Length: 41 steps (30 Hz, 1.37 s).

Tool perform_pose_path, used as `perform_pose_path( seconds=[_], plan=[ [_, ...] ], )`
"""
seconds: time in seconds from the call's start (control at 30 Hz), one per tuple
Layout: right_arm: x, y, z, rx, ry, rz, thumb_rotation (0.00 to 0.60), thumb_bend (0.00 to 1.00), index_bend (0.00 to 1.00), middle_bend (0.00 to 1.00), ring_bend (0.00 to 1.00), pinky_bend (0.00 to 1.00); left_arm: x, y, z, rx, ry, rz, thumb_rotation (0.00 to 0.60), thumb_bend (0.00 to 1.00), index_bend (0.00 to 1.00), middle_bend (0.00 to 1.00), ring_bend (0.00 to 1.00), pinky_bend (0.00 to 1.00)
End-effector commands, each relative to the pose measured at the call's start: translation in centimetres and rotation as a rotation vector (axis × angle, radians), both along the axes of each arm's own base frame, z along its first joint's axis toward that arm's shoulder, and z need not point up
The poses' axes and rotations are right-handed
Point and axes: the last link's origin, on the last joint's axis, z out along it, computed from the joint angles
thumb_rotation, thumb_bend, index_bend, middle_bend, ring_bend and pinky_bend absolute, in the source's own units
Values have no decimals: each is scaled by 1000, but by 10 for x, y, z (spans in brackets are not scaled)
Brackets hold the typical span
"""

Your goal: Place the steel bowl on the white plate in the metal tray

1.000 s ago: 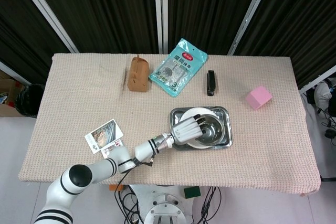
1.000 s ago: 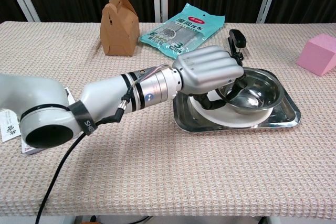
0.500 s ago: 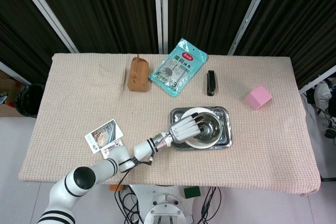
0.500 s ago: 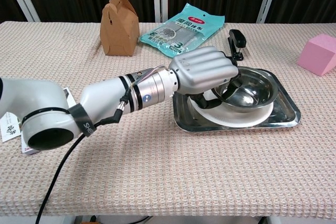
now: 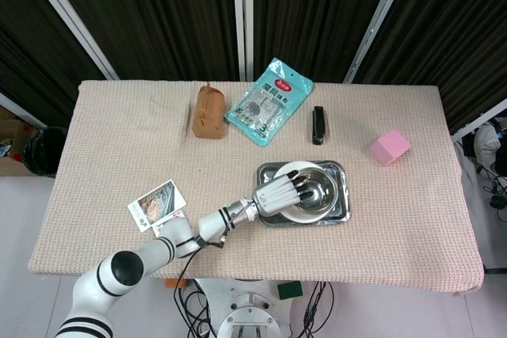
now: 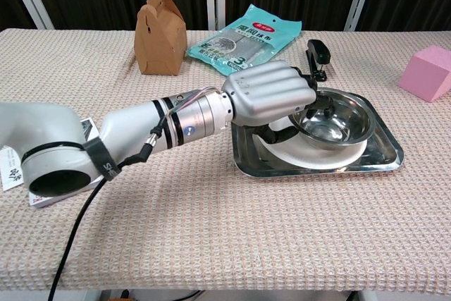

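Observation:
The steel bowl (image 5: 318, 190) (image 6: 332, 122) sits about level on the white plate (image 5: 295, 213) (image 6: 310, 156), which lies in the metal tray (image 5: 342, 170) (image 6: 386, 147). My left hand (image 5: 277, 193) (image 6: 269, 94) reaches in from the left over the tray's left part. Its fingers curl over the bowl's left rim and its thumb lies below, by the plate, so it still holds the rim. My right hand shows in neither view.
A brown paper box (image 5: 209, 112) (image 6: 161, 32), a teal snack bag (image 5: 269, 100) (image 6: 243, 39) and a black stapler (image 5: 318, 125) (image 6: 317, 56) lie behind the tray. A pink block (image 5: 390, 147) (image 6: 427, 72) is at the right. Picture cards (image 5: 158, 205) lie near my left arm.
The left hand has drawn slightly back to the left. The bowl, tilted and lifted at its left rim before, now lies more level on the plate.

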Motion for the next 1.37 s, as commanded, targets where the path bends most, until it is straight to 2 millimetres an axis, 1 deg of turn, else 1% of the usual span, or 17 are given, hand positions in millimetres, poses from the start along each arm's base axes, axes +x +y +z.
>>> perform_pose_path(
  seconds=[0.03,0.23,0.33,0.37,0.47,0.57,0.6,0.67,0.7,0.77,0.9,1.0,1.07,1.1,1.23,1.3,1.37],
  plan=[
    [0,0,0,0,1,-1,600,477,0,0,0,0,-1,0,2,5,-9,-2,600,408,202,313,190,284],
    [1,0,-1,5,2,4,600,477,0,0,0,0,-3,5,12,40,-18,-19,600,398,195,261,155,265],
    [2,-1,-1,5,2,8,600,477,0,0,0,0,-13,10,27,85,-24,-20,600,399,195,259,155,265],
    [3,-1,-1,5,2,10,600,477,0,0,0,0,-18,13,34,106,-28,-14,600,399,195,258,155,264],
    [3,1,-2,12,2,13,600,477,0,0,0,0,-48,19,69,187,-69,49,600,398,199,254,155,262],
    [0,0,-6,34,6,4,600,477,0,0,0,0,-91,16,114,276,-76,137,600,397,206,244,138,255],
    [0,-1,-8,40,4,2,600,477,0,0,0,0,-109,11,134,313,-82,179,600,395,206,240,133,252],
    [0,-2,-10,44,3,3,600,477,0,0,0,0,-135,0,164,372,-101,252,600,380,206,238,131,245],
    [0,-2,-12,48,3,6,600,477,0,0,0,0,-154,-9,184,413,-112,306,600,360,207,238,131,243],
    [1,-3,-15,56,5,10,600,477,0,0,0,0,-186,-27,215,488,-122,405,600,290,213,238,131,241],
    [3,-2,-24,95,19,18,600,443,0,0,0,0,-237,-65,258,578,-154,608,600,110,224,238,131,235],
    [3,-1,-32,137,21,21,600,372,0,0,0,0,-268,-98,276,586,-165,755,593,53,215,228,126,228],
    [2,-1,-36,157,29,19,600,357,0,0,0,0,-286,-123,283,586,-117,840,553,45,174,191,102,219],
    [2,0,-37,163,38,17,600,357,0,0,0,0,-292,-132,286,588,-94,875,505,43,138,157,78,207],
    [2,0,-43,188,60,10,600,357,0,0,0,0,-305,-163,295,571,-42,985,381,36,91,102,44,186],
    [3,-1,-46,200,69,10,600,357,0,0,0,0,-308,-171,300,591,-40,983,358,36,89,98,43,185],
    [4,0,-50,211,79,11,600,357,0,0,0,0,-310,-175,303,614,-46,972,355,36,90,98,43,185]
  ],
)
